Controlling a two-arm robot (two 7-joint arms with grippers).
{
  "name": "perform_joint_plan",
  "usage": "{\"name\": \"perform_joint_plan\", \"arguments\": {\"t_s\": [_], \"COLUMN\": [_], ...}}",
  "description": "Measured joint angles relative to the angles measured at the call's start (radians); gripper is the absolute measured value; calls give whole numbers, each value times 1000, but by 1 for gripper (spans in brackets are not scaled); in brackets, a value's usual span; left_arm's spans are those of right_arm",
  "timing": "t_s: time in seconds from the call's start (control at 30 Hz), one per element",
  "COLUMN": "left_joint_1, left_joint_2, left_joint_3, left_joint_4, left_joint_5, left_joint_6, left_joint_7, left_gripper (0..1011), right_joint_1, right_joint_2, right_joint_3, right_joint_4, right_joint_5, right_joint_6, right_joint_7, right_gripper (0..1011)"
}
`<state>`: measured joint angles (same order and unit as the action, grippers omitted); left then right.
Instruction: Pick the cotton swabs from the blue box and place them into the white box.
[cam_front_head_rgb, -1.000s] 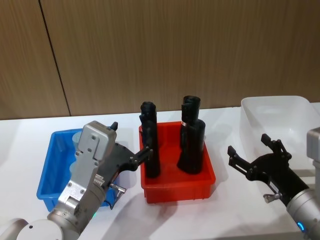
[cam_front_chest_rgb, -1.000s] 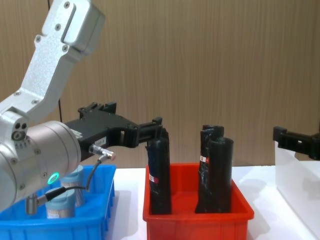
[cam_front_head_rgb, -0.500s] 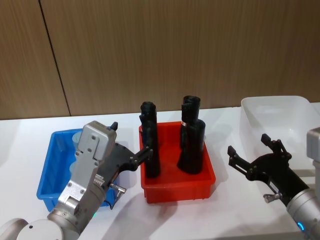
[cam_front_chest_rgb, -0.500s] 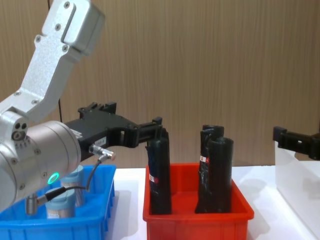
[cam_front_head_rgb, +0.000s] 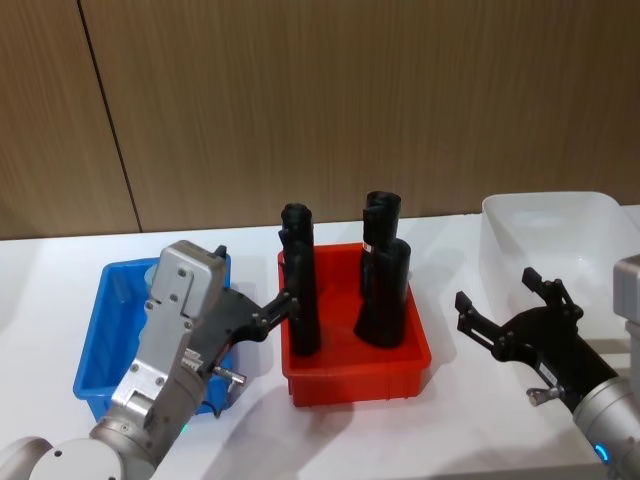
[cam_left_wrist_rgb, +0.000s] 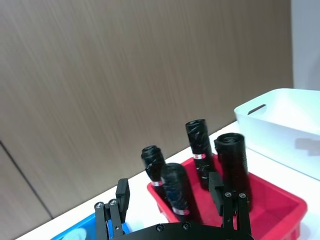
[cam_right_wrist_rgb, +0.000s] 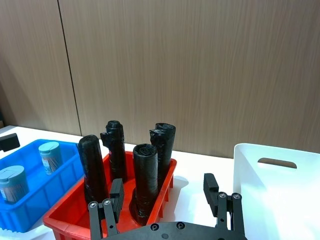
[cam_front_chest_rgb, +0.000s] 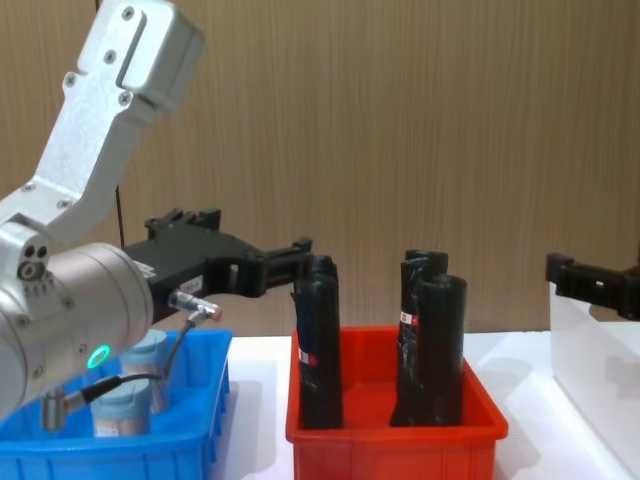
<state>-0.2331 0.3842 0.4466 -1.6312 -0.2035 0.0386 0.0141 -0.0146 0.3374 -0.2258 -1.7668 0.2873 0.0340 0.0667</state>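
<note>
Your left gripper (cam_front_head_rgb: 257, 275) has slid back a little from the red box (cam_front_head_rgb: 360, 385), toward the blue box (cam_front_head_rgb: 98, 322). Its fingers (cam_left_wrist_rgb: 122, 193) are spread wide and hold nothing, so no jar is picked yet. The cotton swabs (cam_right_wrist_rgb: 49, 156) sit in the blue box. Mind the tall black rolls (cam_front_head_rgb: 385, 290) just beside that gripper. Your right gripper (cam_front_head_rgb: 497, 290) waits near the white box (cam_front_head_rgb: 520, 240), spread wide too, with nothing in it.

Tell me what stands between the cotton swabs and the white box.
The red bin, holding four upright black rolls, stands directly between the blue box with the swabs and the white box. Carried swabs would likely need lifting above the rolls' tops.
</note>
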Motion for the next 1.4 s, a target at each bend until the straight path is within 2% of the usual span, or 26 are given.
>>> {"name": "perform_joint_plan", "arguments": {"t_s": [0.43, 0.8, 1.03, 1.4], "left_joint_1": [11, 16, -10, -64], "left_joint_2": [13, 27, 22, 4], "left_joint_3": [-28, -67, -88, -112], "left_joint_4": [-6, 33, 91, 204], "left_joint_5": [-31, -111, -150, -176], "left_joint_6": [65, 136, 184, 225], "left_joint_7": [86, 128, 127, 85], "left_gripper": [1000, 1000, 1000, 1000], "right_joint_1": [0, 0, 0, 0], "right_joint_2": [0, 0, 0, 0], "right_joint_3": [0, 0, 0, 0], "right_joint_4": [0, 0, 0, 0], "right_joint_5": [0, 0, 0, 0], "right_joint_6": [0, 0, 0, 0], "right_joint_7": [0, 0, 0, 0], "right_gripper": [1002, 1002, 1002, 1002]}}
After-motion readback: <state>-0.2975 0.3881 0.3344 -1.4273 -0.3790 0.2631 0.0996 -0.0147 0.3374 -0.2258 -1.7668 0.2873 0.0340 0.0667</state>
